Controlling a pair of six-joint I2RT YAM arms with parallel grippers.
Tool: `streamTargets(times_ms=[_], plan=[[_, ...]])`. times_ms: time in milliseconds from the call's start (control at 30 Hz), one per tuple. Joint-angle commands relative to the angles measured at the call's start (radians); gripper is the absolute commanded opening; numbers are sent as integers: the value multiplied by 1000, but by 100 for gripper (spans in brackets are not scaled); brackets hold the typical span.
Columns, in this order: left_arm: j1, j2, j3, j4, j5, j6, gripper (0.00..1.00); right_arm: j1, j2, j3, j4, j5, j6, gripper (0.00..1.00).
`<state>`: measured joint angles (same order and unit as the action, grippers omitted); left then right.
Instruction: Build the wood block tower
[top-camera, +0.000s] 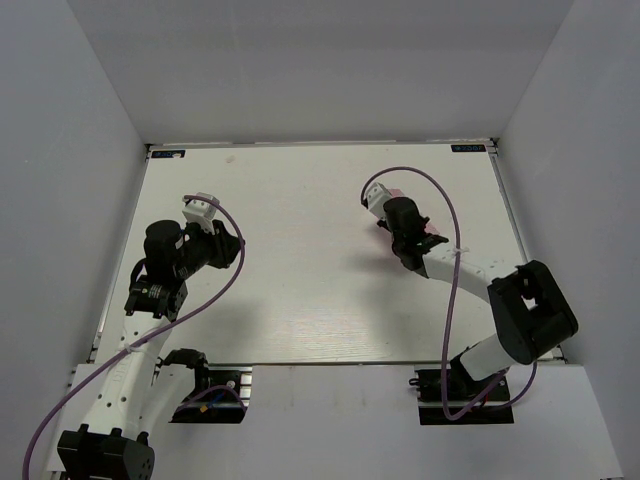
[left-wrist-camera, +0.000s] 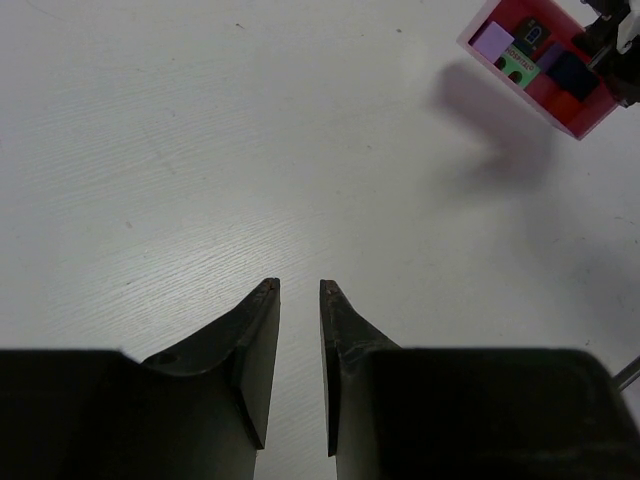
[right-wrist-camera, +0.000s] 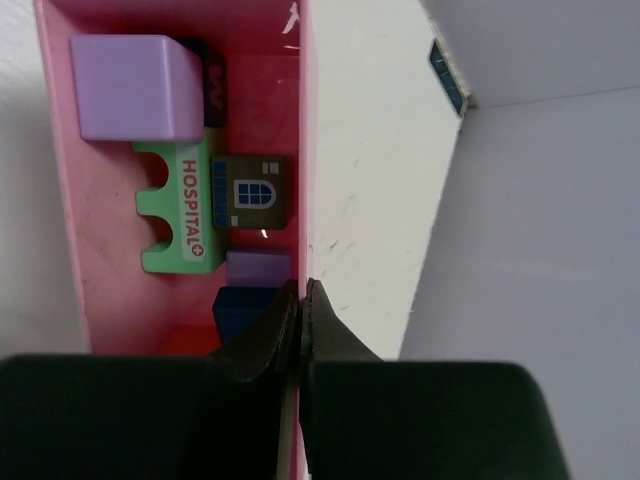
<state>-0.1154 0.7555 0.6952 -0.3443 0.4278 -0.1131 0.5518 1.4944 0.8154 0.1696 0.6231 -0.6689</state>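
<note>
**Tower not begun: blocks all in the lifted tray, left hand idle**

**Right hand.** The right hand (right-wrist-camera: 300, 285) is closed tight, pinching one long wall of the pink tray (right-wrist-camera: 60, 200) between its fingers. In the left wrist view the tray hangs tilted, and its shadow lies on the bench (top-camera: 300, 280) apart from it. I judge the tray to be carried clear of the surface rather than resting on it. A grip on the rim suits moving or tipping the whole load at once.

**Task pieces.** All the wood blocks in view lie inside the tray.
- A lilac cube (right-wrist-camera: 135, 85) sits at the tray's far end.
- A green HOSPITAL block (right-wrist-camera: 180, 215) lies on its side just below the cube.
- A dark window block (right-wrist-camera: 250, 195) touches the green block on the gripped-wall side.
- A small lilac block (right-wrist-camera: 258, 268) and a dark blue block (right-wrist-camera: 240, 310) lie nearest the pinching fingers.

No block stands outside the tray, and none is stacked.

**Left hand.** The left hand (left-wrist-camera: 298, 285) is well apart from the tray, high over bare bench. Its fingers are drawn in to a narrow slit with nothing between them. It faces the tray, apparently waiting.

**Risk.** A one-sided pinch on a thin wall lets the tray swing, so the blocks could slide or spill.
</note>
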Motion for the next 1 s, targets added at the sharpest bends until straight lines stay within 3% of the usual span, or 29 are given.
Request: streamTargets(times_ms=[0, 400, 700, 833, 967], plan=[[-3, -7, 20, -2, 14, 1, 34, 33, 15, -4, 249, 130, -113, 0], [-3, -16, 20, -2, 14, 1, 35, 91, 171, -81, 675, 256, -424, 0], [-3, -16, 20, -2, 14, 1, 36, 132, 375, -151, 1265, 286, -817, 0], [-3, -16, 20, -2, 14, 1, 36, 149, 454, -157, 1369, 297, -886, 0], [-3, -16, 20, -2, 14, 1, 36, 160, 474, -160, 1371, 299, -896, 0]])
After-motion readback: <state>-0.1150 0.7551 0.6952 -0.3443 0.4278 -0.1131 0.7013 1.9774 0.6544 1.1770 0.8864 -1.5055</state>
